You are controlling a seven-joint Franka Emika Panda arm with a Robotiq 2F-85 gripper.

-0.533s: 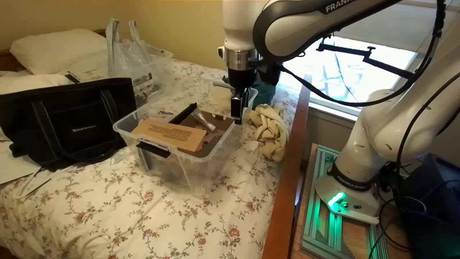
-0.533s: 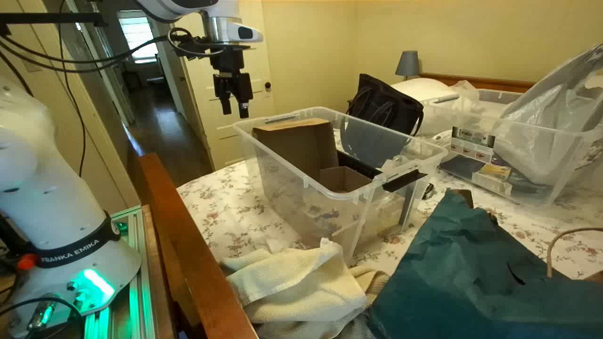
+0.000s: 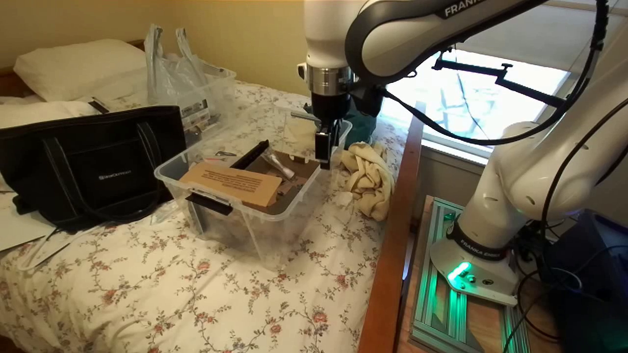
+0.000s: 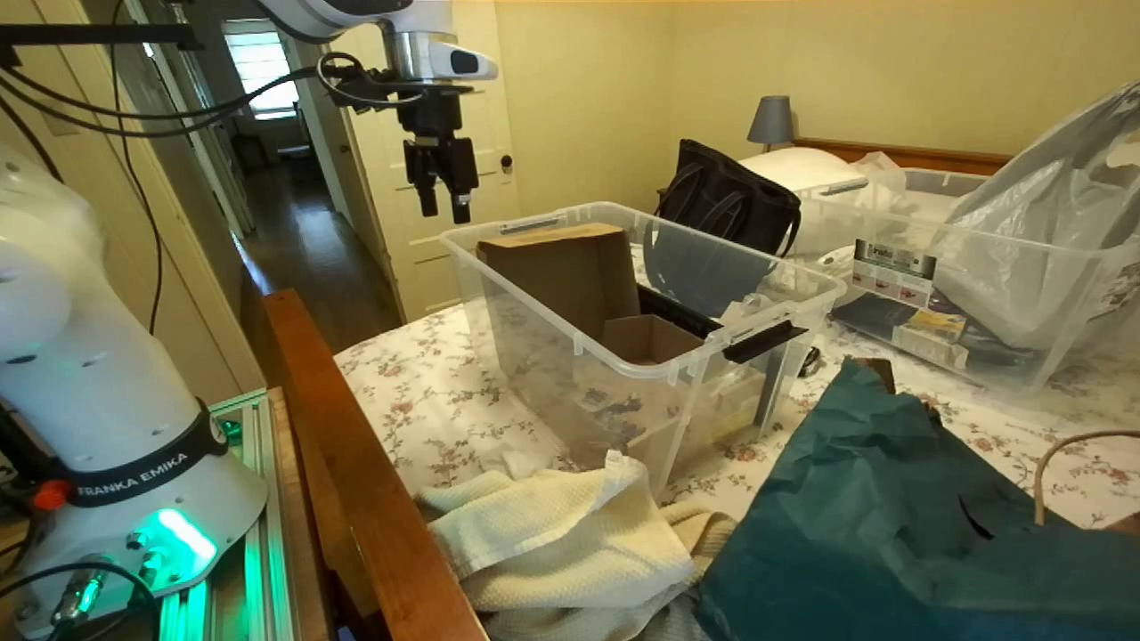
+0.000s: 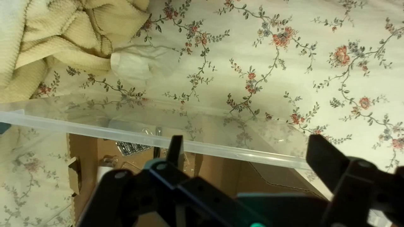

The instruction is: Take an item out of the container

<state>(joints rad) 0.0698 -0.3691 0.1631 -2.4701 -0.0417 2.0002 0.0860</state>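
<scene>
Plainly, in an exterior view the container (image 4: 570, 396) was a clear, rectangular plastic tub with a broad rim (image 4: 659, 367), its walls slightly cloudy, and a black handle (image 4: 766, 340) at its near right end. An open brown cardboard box (image 4: 557, 278) sat inside it. The end effector (image 4: 445, 215) hung to the far left, higher than the rim and apart from it, its fingers (image 4: 464, 174) parted.

In an exterior view the container stood on a flowered bedspread (image 3: 216, 304), a black bag (image 3: 98, 162) on its left and a crumpled cream cloth (image 3: 369, 181) on its right; printed cardboard (image 3: 230, 184) and a long black bar (image 3: 250, 154) showed within. The end effector hung by the right rim, side-on, its gap hard to judge.

In the wrist view the fingers were spread wide, the container's whitish rim slanting behind them, and shiny pieces (image 5: 131, 147) lay within.
</scene>
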